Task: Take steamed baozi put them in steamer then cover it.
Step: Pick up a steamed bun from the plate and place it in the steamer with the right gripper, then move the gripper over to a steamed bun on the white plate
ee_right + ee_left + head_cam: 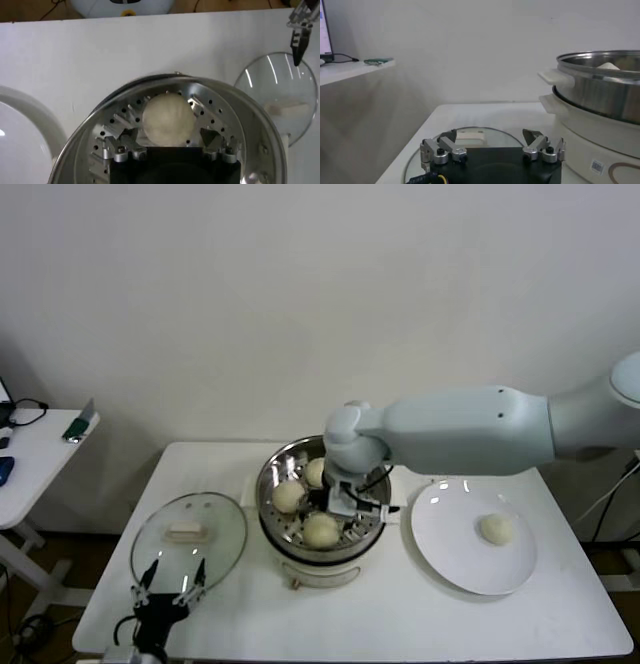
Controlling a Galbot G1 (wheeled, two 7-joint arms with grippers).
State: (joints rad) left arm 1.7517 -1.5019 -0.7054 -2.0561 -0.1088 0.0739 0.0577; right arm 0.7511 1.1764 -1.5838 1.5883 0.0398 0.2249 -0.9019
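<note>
The steamer stands mid-table on its cream base, with three baozi on its perforated floor. My right gripper reaches down into the basket. In the right wrist view it is open, and one baozi lies on the steamer floor between the fingers, with a gap on each side. Another baozi lies on the white plate. My left gripper hangs open at the near edge of the glass lid, holding nothing.
The lid lies flat on the table left of the steamer, white handle up. The plate is to the steamer's right. A small side table with a phone and cables stands further left. A wall is close behind.
</note>
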